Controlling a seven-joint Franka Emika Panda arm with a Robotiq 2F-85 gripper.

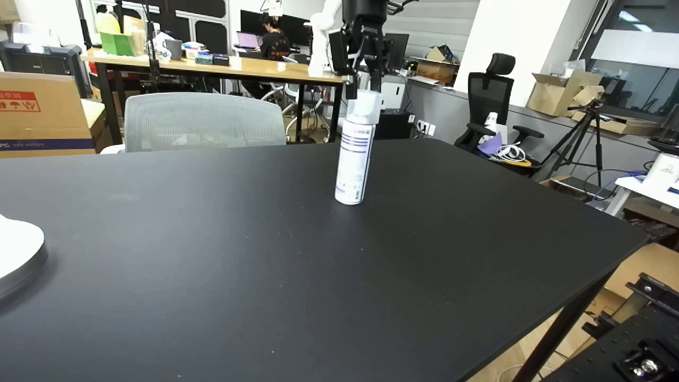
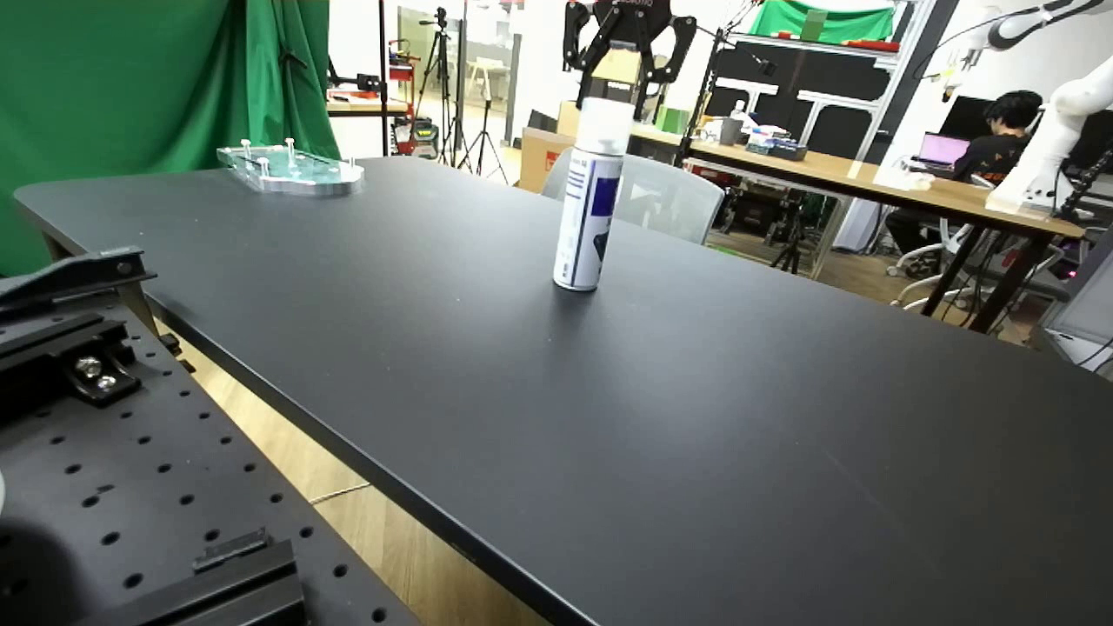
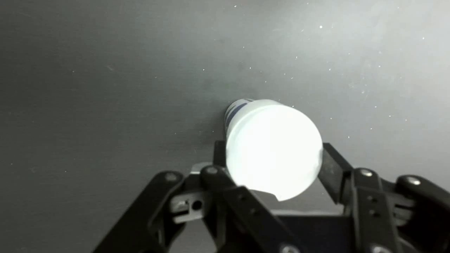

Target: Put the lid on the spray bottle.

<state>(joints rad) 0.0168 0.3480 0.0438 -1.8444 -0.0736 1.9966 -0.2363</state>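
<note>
Since the lid (image 2: pixel 606 130) sits atop the spray bottle (image 1: pixel 354 162) on the desk (image 1: pixel 238 254) and my end effector (image 3: pixel 274 153) pinches that lid from both sides, I judge this the seating step (full fit I can't confirm); next I'd want an even downward press, then a gentle letting-go. The spray bottle is opaque, so whatever it holds is hidden.

Green curtain (image 2: pixel 156 113), grey mesh chair (image 1: pixel 204 122), wood floor (image 2: pixel 417 556)
</note>
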